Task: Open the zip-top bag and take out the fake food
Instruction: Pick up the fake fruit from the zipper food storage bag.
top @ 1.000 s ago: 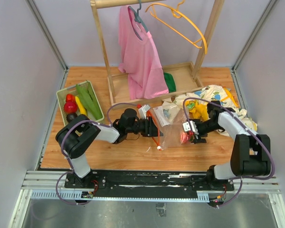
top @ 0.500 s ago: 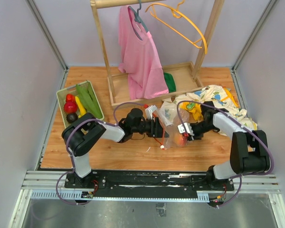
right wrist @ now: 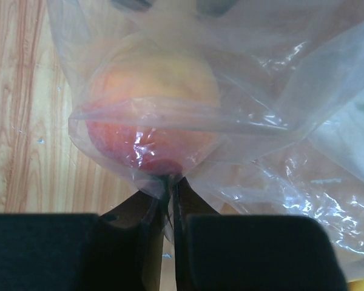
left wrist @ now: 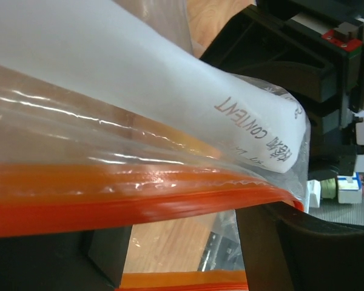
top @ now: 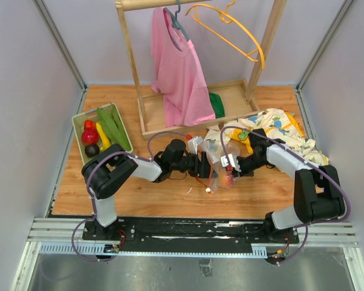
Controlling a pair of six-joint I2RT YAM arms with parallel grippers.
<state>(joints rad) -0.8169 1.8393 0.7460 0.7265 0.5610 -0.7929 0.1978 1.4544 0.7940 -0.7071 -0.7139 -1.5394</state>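
The zip-top bag lies bunched on the wooden table between my two grippers. Its orange-red zipper strip crosses the left wrist view, below the white label. My left gripper is open at the bag's mouth, with its dark fingers wide apart. Wood shows between them and a second orange strip runs below. My right gripper is shut on a pinch of the bag's clear film. Just beyond that pinch a peach-and-red piece of fake food sits inside the bag, also visible in the top view.
A pale green tray with several more plastic fruits and vegetables stands at the left. A wooden rack with a pink shirt and an orange hanger fills the back. A dinosaur-print cloth lies behind my right arm.
My right gripper moved left and closed on the bag's film below the fruit. My left gripper's jaws spread wider. The bag is more bunched between the two grippers.
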